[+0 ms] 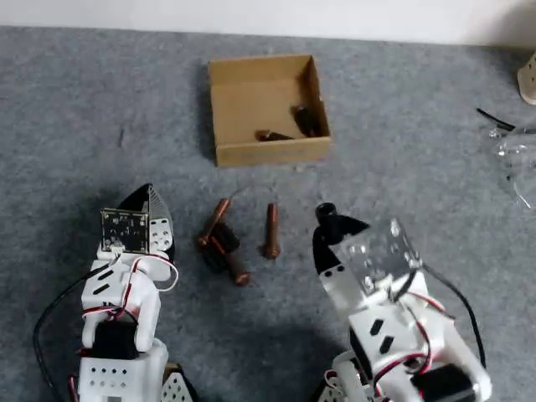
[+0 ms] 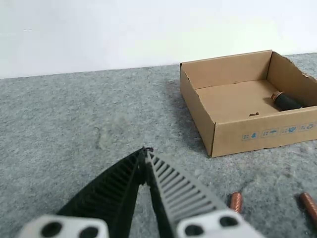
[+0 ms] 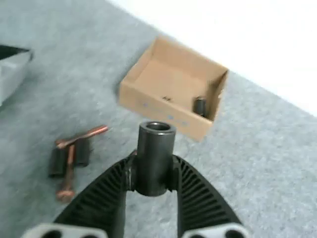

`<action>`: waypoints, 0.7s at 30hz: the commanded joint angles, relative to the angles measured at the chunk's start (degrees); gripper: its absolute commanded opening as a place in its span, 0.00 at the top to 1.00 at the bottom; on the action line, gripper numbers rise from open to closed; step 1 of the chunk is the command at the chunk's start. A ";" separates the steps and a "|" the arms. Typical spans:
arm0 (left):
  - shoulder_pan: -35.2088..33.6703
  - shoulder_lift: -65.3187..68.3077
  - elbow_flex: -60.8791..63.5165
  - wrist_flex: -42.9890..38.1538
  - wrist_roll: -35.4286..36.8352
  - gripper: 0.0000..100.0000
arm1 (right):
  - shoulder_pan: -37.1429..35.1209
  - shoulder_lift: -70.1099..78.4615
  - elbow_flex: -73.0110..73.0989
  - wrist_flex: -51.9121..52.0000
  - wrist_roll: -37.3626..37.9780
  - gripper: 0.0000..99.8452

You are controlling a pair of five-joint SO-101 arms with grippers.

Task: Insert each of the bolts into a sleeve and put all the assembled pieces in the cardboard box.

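Observation:
The open cardboard box [image 1: 223,94] sits at the back middle of the grey carpet, with two assembled pieces [image 1: 306,120] lying inside it. In the left wrist view the box [image 2: 225,134] holds one dark piece [image 2: 286,101]. Three copper bolts lie in front of the box: one slanted [image 1: 214,221], one straight [image 1: 271,229], one [image 1: 234,267] beside black sleeves [image 1: 219,248]. My right gripper [image 1: 329,226] [image 3: 152,166] is shut on an upright black sleeve [image 3: 156,141], right of the bolts. My left gripper [image 1: 150,194] [image 2: 146,151] is shut and holds nothing, left of the bolts.
Clear plastic bits [image 1: 511,146] and a beige object [image 1: 528,79] lie at the far right edge. A white wall borders the carpet behind the box. Open carpet spreads to the left of the box.

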 commanded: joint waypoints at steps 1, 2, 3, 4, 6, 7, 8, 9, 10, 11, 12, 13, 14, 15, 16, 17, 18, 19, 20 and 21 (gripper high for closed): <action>-0.22 -0.31 1.10 -1.05 0.00 0.99 | 1.19 -6.29 7.34 -5.76 0.79 1.00; -0.13 -0.31 1.10 -1.05 0.00 0.99 | 1.45 -7.60 9.36 -6.64 0.79 1.00; 0.04 -0.31 1.10 -1.05 0.00 0.99 | 2.24 -8.75 11.30 -7.52 0.62 1.00; 0.66 -0.31 1.10 -1.05 0.00 0.99 | 3.03 -9.98 13.49 -8.57 0.35 1.00; 2.86 -0.31 1.10 -1.05 -0.09 0.99 | 4.00 -11.91 18.68 -10.68 -0.97 1.00; 3.74 -0.31 1.10 -1.05 -0.09 0.99 | 4.00 -12.70 21.49 -11.74 -1.32 1.00; 4.26 -0.31 1.10 -1.05 -0.09 0.99 | 4.00 -13.58 24.13 -12.53 -1.14 1.00; 4.53 -0.31 1.10 -1.05 -0.09 0.99 | 4.09 -14.46 26.15 -13.14 -1.23 1.00; 4.53 -0.31 1.10 -1.14 -0.09 0.99 | 4.09 -15.25 28.00 -13.49 -1.23 1.00; 4.53 -0.31 1.10 -1.23 -0.09 0.99 | 4.26 -15.78 29.49 -13.58 -1.32 1.00; 4.53 -0.31 1.10 -1.32 -0.09 0.99 | 4.97 -15.96 30.64 -13.67 -1.58 1.00; 4.53 -0.31 1.10 -1.32 -0.09 0.99 | 5.58 -16.04 31.52 -13.76 -1.58 1.00; 4.53 -0.31 1.10 -1.32 -0.09 0.99 | 6.11 -15.87 32.48 -14.02 -1.58 1.00; 4.62 -0.31 1.10 -1.32 -0.09 0.99 | 6.46 -15.87 33.01 -14.81 -1.58 1.00; 4.79 -0.31 1.10 -1.32 -0.09 0.99 | 6.73 -15.87 34.07 -15.34 -1.58 1.00; 4.79 -0.31 1.10 -1.32 -0.09 0.99 | 7.16 -15.87 35.65 -15.96 -1.58 1.00; 4.79 -0.31 1.10 -1.32 -0.09 0.99 | 7.60 -15.87 36.97 -16.48 -1.58 1.00; 4.79 -0.31 1.10 -1.32 -0.09 0.99 | 7.96 -15.87 38.11 -17.19 -1.58 1.00; 4.79 -0.31 1.10 -1.32 -0.09 0.99 | 8.13 -15.87 38.99 -17.80 -1.67 1.00; 4.79 -0.31 1.10 -1.32 -0.09 0.99 | 8.31 -15.87 39.87 -18.59 -2.29 1.00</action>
